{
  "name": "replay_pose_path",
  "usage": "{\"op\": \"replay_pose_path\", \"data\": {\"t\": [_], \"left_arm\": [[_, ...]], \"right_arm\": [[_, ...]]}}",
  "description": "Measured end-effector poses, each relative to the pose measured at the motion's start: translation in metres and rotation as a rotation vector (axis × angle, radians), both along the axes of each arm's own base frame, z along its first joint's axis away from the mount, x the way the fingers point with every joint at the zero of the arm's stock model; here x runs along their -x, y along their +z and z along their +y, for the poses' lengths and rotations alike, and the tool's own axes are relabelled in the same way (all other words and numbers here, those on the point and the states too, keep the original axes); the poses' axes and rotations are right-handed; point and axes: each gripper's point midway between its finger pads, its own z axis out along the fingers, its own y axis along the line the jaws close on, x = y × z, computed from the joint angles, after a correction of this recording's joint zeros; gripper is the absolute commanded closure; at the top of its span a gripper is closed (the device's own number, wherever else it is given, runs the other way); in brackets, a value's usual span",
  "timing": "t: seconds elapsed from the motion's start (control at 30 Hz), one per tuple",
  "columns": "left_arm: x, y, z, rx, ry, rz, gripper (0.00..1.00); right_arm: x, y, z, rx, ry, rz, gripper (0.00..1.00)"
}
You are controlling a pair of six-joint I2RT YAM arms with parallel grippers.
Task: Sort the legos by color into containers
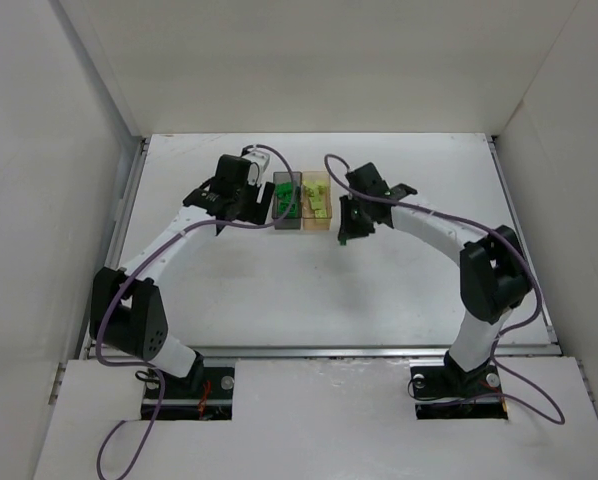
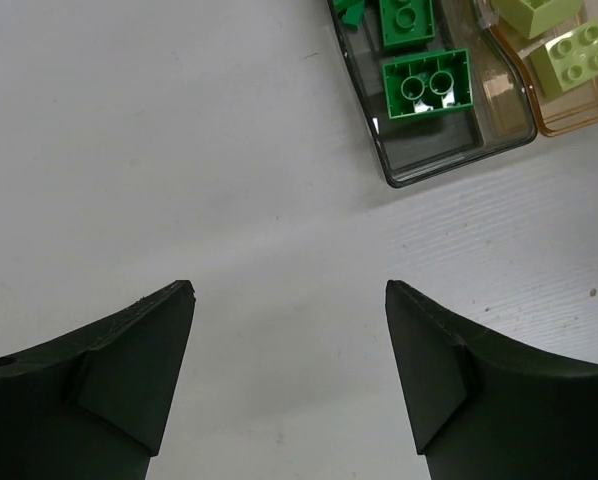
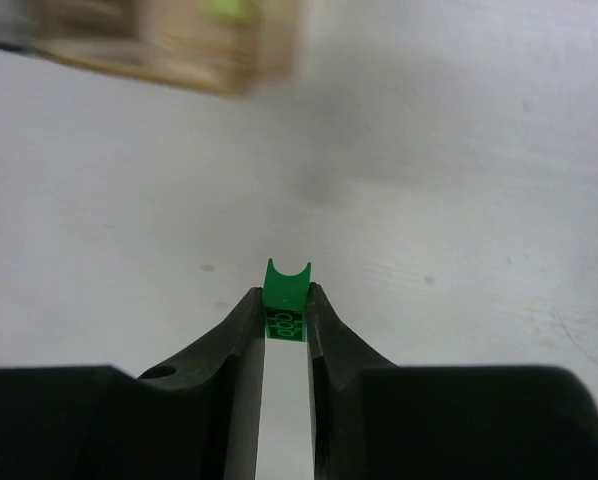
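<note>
Right wrist view: right fingers (image 3: pixel 247 325) pinching tiny dark green plastic lego brick (image 3: pixel 286 285) by flat sides, right of dark smoky grey open box (image 2: pixel 429 140), past tan box (image 2: pixel 509 105). Brick light, rigid, slick; shallow tip grip may slip. Left fingers (image 2: pixel 139 360) spread, empty, beside same grey box.

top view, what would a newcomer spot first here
The two small boxes side by side in the middle stand out: the grey box holds dark green bricks, the tan box pale yellow-green bricks. Just right of them, the right gripper is shut on one more green brick, while the left gripper hangs open and empty beside the grey box.
</note>
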Motion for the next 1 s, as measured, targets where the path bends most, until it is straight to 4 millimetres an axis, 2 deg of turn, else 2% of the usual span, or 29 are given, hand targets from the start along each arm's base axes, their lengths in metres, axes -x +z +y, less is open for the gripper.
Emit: {"op": "replay_pose_path", "data": {"t": [0.2,0.27,0.3,0.37,0.4,0.43,0.53,0.57,0.6,0.63,0.67,0.7,0.73,0.83,0.93,1.0], "left_arm": [[0.003,0.000,0.002,0.025,0.040,-0.002,0.20],[0.004,-0.003,0.005,0.021,0.058,-0.002,0.18],[0.005,-0.003,0.007,0.018,0.069,-0.003,0.17],[0.005,-0.005,0.011,0.011,0.087,-0.009,0.16],[0.006,-0.006,0.012,0.007,0.096,-0.010,0.16],[0.007,-0.006,0.014,0.004,0.104,-0.013,0.16],[0.010,-0.009,0.019,-0.006,0.122,-0.014,0.16],[0.010,-0.009,0.020,-0.007,0.125,-0.015,0.16],[0.011,-0.009,0.020,-0.008,0.127,-0.016,0.14],[0.011,-0.009,0.021,-0.009,0.129,-0.018,0.14],[0.011,-0.008,0.021,-0.009,0.131,-0.019,0.14],[0.010,-0.008,0.021,-0.009,0.132,-0.021,0.14],[0.010,-0.008,0.021,-0.009,0.132,-0.023,0.14],[0.011,-0.009,0.021,-0.007,0.135,-0.022,0.14],[0.010,-0.009,0.021,-0.004,0.137,-0.024,0.14],[0.010,-0.010,0.021,-0.003,0.137,-0.024,0.14]], "right_arm": [[-0.063,0.135,0.064,-0.215,0.077,-0.336,1.00],[-0.088,0.168,0.083,-0.267,0.088,-0.423,1.00],[-0.100,0.176,0.092,-0.284,0.093,-0.448,1.00],[-0.121,0.177,0.108,-0.308,0.106,-0.472,0.99],[-0.129,0.169,0.115,-0.310,0.113,-0.465,0.95],[-0.135,0.155,0.121,-0.308,0.121,-0.445,0.82],[-0.142,0.109,0.133,-0.291,0.145,-0.364,0.58],[-0.142,0.094,0.136,-0.282,0.151,-0.333,0.38],[-0.141,0.081,0.138,-0.275,0.152,-0.304,0.29],[-0.139,0.069,0.138,-0.263,0.160,-0.280,0.22],[-0.137,0.063,0.138,-0.257,0.162,-0.261,0.07],[-0.135,0.060,0.137,-0.249,0.163,-0.249,0.03],[-0.134,0.058,0.136,-0.245,0.163,-0.243,0.00],[-0.133,0.073,0.135,-0.250,0.165,-0.266,0.00],[-0.129,0.115,0.127,-0.266,0.156,-0.336,0.00],[-0.122,0.149,0.111,-0.279,0.134,-0.392,0.00]]}}
